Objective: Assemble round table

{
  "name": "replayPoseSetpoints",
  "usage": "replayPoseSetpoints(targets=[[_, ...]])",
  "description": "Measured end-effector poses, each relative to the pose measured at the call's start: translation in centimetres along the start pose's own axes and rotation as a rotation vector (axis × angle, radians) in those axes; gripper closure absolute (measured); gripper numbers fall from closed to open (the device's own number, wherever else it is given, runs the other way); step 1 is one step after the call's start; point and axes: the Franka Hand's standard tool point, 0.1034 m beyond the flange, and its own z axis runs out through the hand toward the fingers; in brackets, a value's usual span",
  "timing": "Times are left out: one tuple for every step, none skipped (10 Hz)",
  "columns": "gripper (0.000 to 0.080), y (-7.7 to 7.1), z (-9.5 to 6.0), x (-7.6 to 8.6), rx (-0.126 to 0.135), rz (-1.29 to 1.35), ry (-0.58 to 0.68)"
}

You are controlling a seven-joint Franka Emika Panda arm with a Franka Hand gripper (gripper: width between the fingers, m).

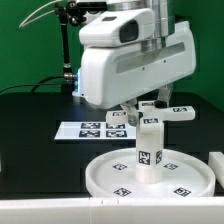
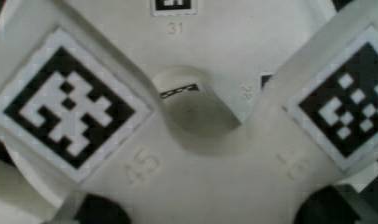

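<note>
Black tabletop (image 1: 30, 120), green backdrop. Round disc (image 1: 110, 178) nearest; cylinder leg (image 1: 148, 145) upright at disc centre. Above leg: cross-shaped base (image 1: 160, 108), pinched by gripper (image 1: 140, 108). Marker board (image 1: 85, 129) behind. Risk: misaligned base topples leg.

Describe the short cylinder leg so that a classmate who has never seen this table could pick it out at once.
Start at the large rimmed round disc lying flat at the front of the black table. The short cylinder leg stands upright at the disc's middle, below the cross-shaped base. It is the only upright post, white, with a black-and-white square tag on its side, whereas the disc and the marker board lie flat.
</note>
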Motion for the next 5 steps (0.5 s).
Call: replayPoseSetpoints(targets=[[0.0354, -0.05, 0.02, -0.05, -0.006, 0.075, 0.018], [0.0354, -0.19, 0.08, -0.05, -0.014, 0.177, 0.029], [0.0354, -0.21, 0.09, -0.03, -0.013, 0.246, 0.029], [0.0354, -0.22, 0.11, -0.03, -0.011, 0.317, 0.029], [0.0354, -0.26, 0.14, -0.02, -0.009, 0.385, 0.030]])
